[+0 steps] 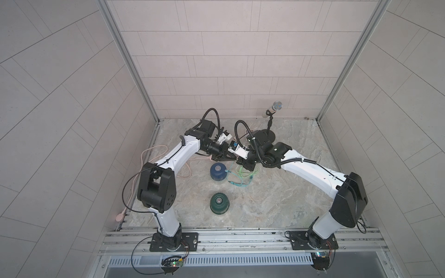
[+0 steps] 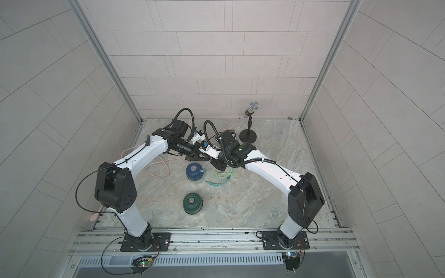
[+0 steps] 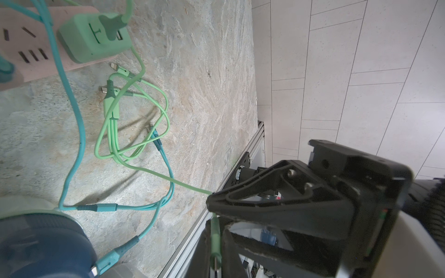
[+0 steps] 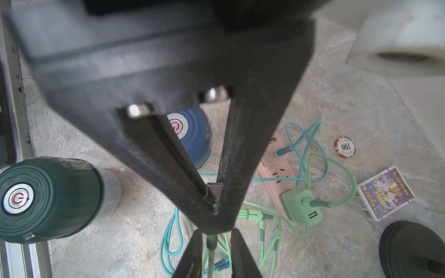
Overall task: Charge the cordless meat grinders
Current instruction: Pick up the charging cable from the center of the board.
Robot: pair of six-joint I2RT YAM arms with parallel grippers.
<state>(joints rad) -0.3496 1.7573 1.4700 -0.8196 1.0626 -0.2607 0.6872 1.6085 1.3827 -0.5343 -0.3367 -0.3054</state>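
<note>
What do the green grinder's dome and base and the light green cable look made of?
The green grinder has a matte, probably plastic dome with moulded rings and a translucent, likely plastic base. The light green cable looks soft and rubbery, judging by its loose loops.

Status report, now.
Left claw shut on green cable's plug; right claw at the cable just behind it. Blue grinder has teal cable in; green grinder unplugged. Blue grinder sits between claws and green grinder.
</note>
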